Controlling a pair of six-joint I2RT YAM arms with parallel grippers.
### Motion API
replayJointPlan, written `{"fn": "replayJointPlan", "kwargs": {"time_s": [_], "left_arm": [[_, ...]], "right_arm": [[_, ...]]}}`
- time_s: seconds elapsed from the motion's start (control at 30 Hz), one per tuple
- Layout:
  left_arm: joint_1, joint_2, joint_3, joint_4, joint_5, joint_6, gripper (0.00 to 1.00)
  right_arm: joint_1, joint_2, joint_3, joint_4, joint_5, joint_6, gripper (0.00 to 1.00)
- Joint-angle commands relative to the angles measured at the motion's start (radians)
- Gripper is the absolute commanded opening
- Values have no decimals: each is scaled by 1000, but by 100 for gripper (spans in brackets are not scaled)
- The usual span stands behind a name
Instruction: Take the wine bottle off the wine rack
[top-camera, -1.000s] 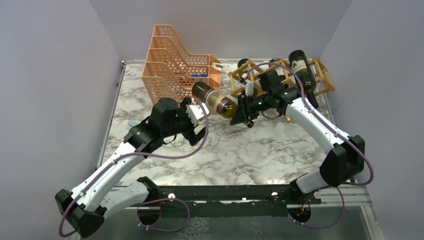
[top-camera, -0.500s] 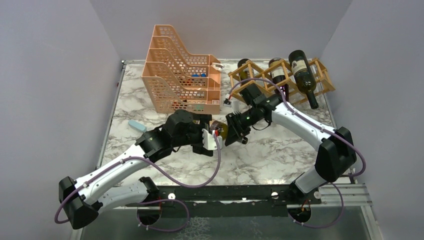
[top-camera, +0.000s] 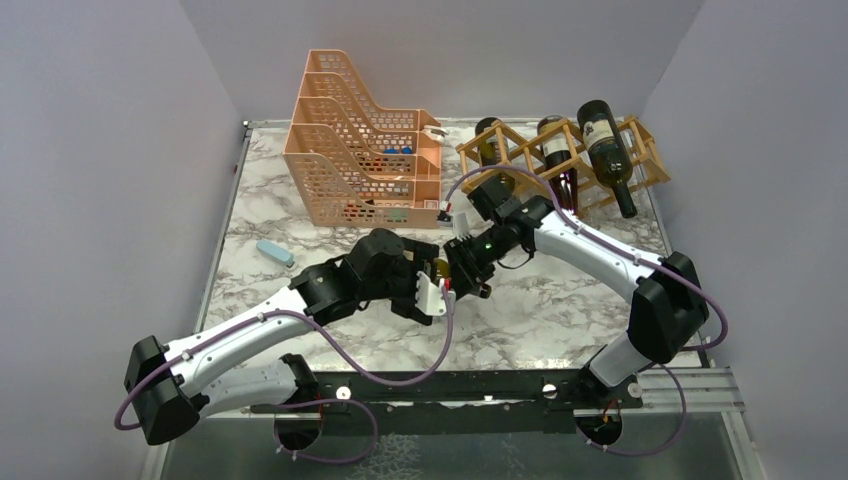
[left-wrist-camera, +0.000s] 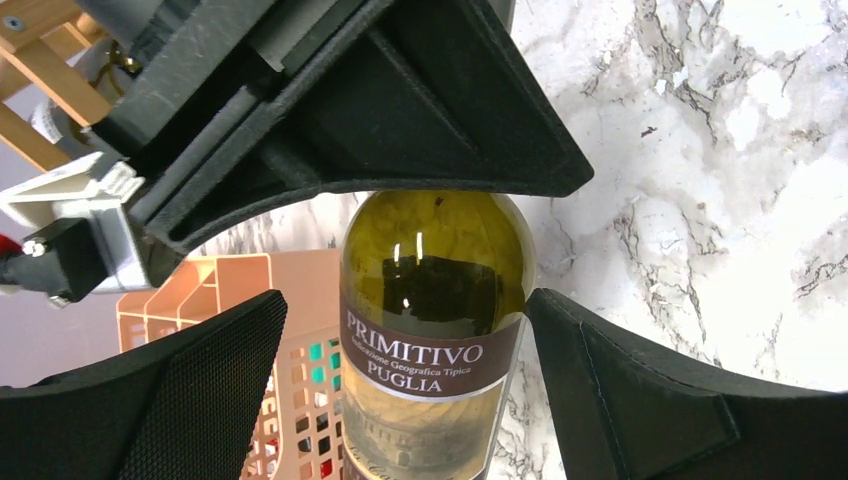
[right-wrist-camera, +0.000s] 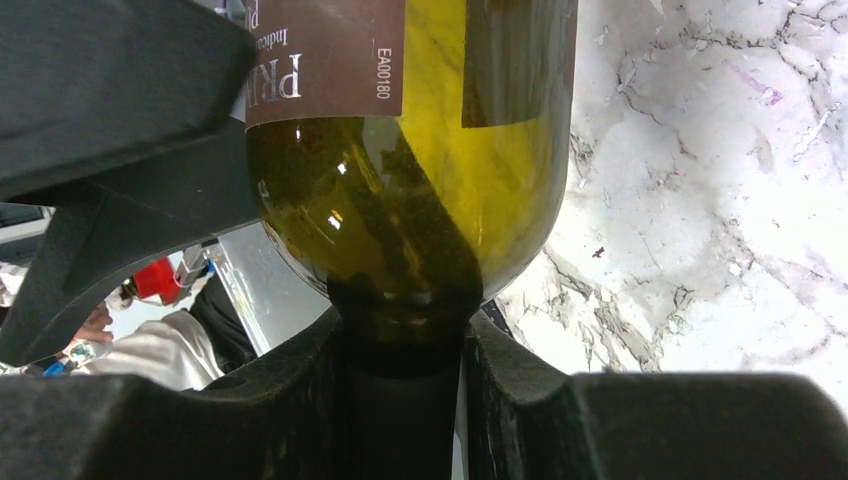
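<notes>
The wine bottle (left-wrist-camera: 432, 260), olive-green glass with a brown "Primitivo Puglia" label, hangs between both arms over the middle of the table. From above it is mostly hidden, only a sliver (top-camera: 437, 268) showing. My right gripper (right-wrist-camera: 402, 335) is shut on its dark neck, just behind the shoulder (right-wrist-camera: 410, 200). My left gripper (left-wrist-camera: 405, 300) stands open astride the body: a gap shows at the left finger (left-wrist-camera: 200, 400), and the right finger (left-wrist-camera: 620, 390) lies close against the glass. The wine rack (top-camera: 640, 150), a tan wooden lattice, stands at the back right with three other bottles in it.
An orange perforated tiered tray (top-camera: 350, 160) stands at the back centre-left, close behind the arms. A small pale-blue object (top-camera: 274, 251) lies on the marble table (top-camera: 560, 300) to the left. Purple-grey walls close in the left, right and back.
Both arms have come nearer and lower, away from the rack, carrying the bottle with them. The left gripper has moved from the bottle's base to straddle its body. The right grip is unchanged.
</notes>
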Motion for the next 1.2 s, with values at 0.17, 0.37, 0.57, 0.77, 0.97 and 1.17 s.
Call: {"fn": "replayJointPlan", "kwargs": {"time_s": [0.17,0.37,0.57,0.77,0.97,1.17], "left_arm": [[-2,40,-40,22,-13,-3,99],[-2,28,-74,62,-45,-13,96],[-4,42,-78,72,-55,-9,99],[-4,57,-69,90,-42,-15,99],[-12,91,-50,90,-19,-35,98],[-15,80,-51,111,-36,-50,80]], "right_arm": [[28,-42,9,69,-116,-21,6],[32,-58,6,74,-123,-14,5],[36,-61,3,79,-129,-13,5],[39,-64,0,83,-129,-10,6],[41,-61,9,87,-131,-8,6],[41,-59,14,82,-111,-7,7]]}}
